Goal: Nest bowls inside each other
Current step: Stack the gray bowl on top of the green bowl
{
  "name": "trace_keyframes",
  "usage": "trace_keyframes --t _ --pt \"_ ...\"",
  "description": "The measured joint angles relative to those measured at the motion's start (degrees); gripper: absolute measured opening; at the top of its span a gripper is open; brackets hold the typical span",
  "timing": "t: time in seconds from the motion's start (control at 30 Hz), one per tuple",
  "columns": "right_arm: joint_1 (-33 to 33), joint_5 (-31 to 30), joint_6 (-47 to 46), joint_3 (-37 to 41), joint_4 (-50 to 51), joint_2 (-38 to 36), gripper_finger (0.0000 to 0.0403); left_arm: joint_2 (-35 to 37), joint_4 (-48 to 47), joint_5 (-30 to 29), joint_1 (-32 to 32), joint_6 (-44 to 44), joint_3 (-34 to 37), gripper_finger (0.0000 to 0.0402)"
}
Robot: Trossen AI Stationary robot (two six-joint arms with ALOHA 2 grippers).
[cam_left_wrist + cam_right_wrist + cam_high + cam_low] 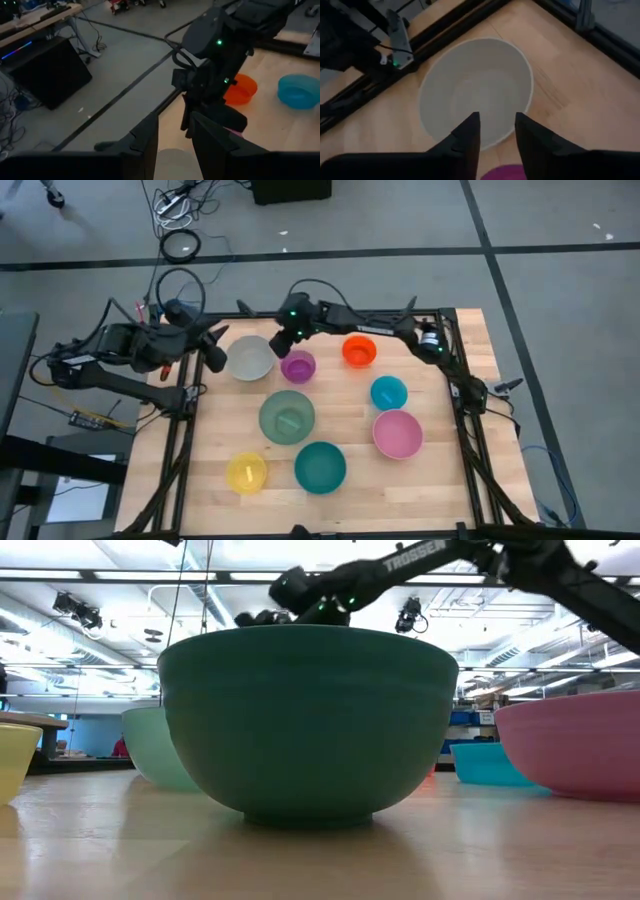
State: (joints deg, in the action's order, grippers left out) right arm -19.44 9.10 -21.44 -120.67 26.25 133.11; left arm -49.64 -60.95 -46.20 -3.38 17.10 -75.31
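Eight bowls stand on their bases on the wooden table: grey-white (250, 358), purple (298, 366), orange (359, 351), cyan-blue (389, 392), pink (397, 433), sage green (287, 416), teal (320, 467) and yellow (246, 473). My right gripper (497, 131) is open and hovers over the grey-white bowl (475, 85), at the rim nearest the purple bowl (502, 173). In the high view my right gripper (283, 345) reaches in from the right side. My left gripper (215, 355) is open at the grey-white bowl's left side, raised, with nothing between its fingers.
The black frame rails (450, 395) run along the table's left, right and far edges. In the low view the teal bowl (310, 720) fills the foreground, with the pink bowl (575, 750) and the sage green bowl (150, 750) beside it. Bare wood lies near the front right.
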Motion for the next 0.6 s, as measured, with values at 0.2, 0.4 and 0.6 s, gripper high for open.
trace_keyframes --t 0.2,0.4,0.6 --pt "-0.31 -0.03 -1.13 -2.86 0.08 3.6 0.017 -0.51 -3.09 0.01 0.0 2.69 0.44 0.0122" --pt "0.19 -0.31 -2.33 -3.03 0.29 3.64 0.0193 -0.62 -2.51 -0.01 0.0 4.49 2.0 0.0122" --pt "2.12 -3.78 -2.15 -3.03 0.62 3.64 0.0196 -0.62 -2.43 -0.03 0.0 10.14 4.86 0.0122"
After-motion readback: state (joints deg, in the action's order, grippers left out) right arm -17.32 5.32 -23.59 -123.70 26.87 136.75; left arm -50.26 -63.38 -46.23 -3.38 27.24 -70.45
